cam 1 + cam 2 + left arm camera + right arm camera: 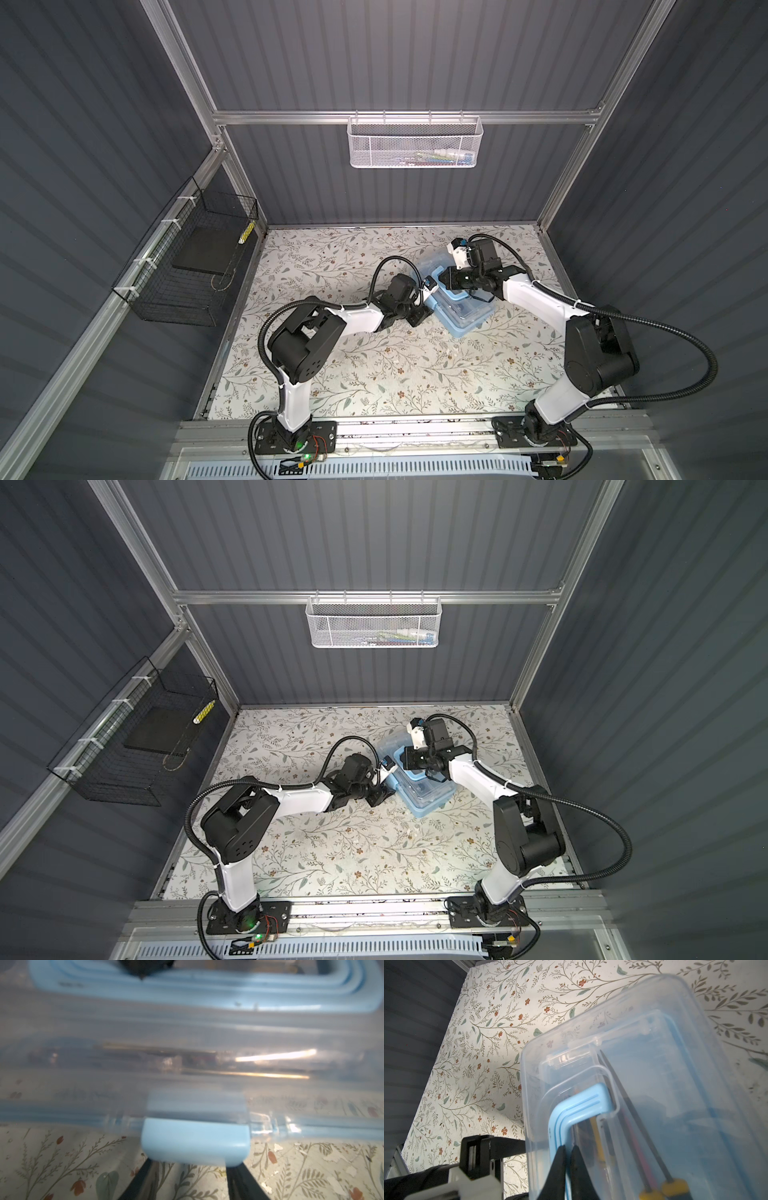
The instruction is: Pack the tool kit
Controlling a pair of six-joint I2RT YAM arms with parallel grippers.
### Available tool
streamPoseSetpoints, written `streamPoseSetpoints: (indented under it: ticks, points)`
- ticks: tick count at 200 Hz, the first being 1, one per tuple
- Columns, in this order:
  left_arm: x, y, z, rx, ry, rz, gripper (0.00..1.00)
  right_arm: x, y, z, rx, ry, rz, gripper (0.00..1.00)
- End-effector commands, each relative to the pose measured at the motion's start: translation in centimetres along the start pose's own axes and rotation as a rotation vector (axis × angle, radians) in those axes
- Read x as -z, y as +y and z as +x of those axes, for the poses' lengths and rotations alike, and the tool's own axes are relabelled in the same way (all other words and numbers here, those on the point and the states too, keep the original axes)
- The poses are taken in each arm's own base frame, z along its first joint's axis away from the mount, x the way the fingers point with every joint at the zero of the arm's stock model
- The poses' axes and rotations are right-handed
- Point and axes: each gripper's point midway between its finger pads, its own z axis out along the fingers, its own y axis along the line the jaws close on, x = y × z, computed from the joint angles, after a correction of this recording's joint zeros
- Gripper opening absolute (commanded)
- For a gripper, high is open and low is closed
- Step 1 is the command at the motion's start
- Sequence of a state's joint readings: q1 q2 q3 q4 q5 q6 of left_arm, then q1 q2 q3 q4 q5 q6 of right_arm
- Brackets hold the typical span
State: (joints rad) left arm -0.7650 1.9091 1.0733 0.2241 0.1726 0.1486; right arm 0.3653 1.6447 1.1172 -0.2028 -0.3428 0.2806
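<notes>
The tool kit (469, 320) (428, 802), a light blue box with a clear lid, lies on the floral table right of centre in both top views. My right gripper (442, 277) (568, 1151) is shut on the edge of the blue arched handle (583, 1101), which stands up from the lid. Through the lid, screwdrivers (633, 1122) with yellow grips lie inside. My left gripper (419, 318) (194, 1159) is at the box's near side. Its jaws stand apart, with the tips hidden under the blue latch (195, 1142). It holds the box by the latch.
A white mesh basket (413, 143) holding small items hangs on the back rail. A black wire basket (187, 266) with a dark slab in it hangs on the left wall. The floral table (374, 374) stretches in front of the box, between the two arm bases.
</notes>
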Motion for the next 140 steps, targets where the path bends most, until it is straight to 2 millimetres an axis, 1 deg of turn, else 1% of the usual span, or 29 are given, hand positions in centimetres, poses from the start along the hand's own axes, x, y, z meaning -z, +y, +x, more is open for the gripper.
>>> streamPoseSetpoints:
  ticks: [1,47,78,134,140]
  points:
    - [2.1,1.6,-6.1,-0.047,-0.146,-0.068,0.40,-1.8,-1.7,10.8,-0.103,0.358,0.031,0.10]
    - [2.3,1.7,-6.4,-0.051,-0.122,-0.073,0.40,-1.9,-1.7,10.9,-0.105,0.357,0.027,0.10]
    - [2.3,1.8,-6.3,-0.050,-0.106,-0.077,0.40,-2.0,-1.8,11.3,-0.107,0.365,0.028,0.09]
    - [2.2,2.0,-6.7,-0.048,-0.093,-0.079,0.40,-2.1,-1.9,12.1,-0.121,0.381,0.023,0.09]
    - [2.2,2.0,-6.7,-0.048,-0.092,-0.078,0.40,-2.3,-1.8,11.6,-0.112,0.359,0.014,0.09]
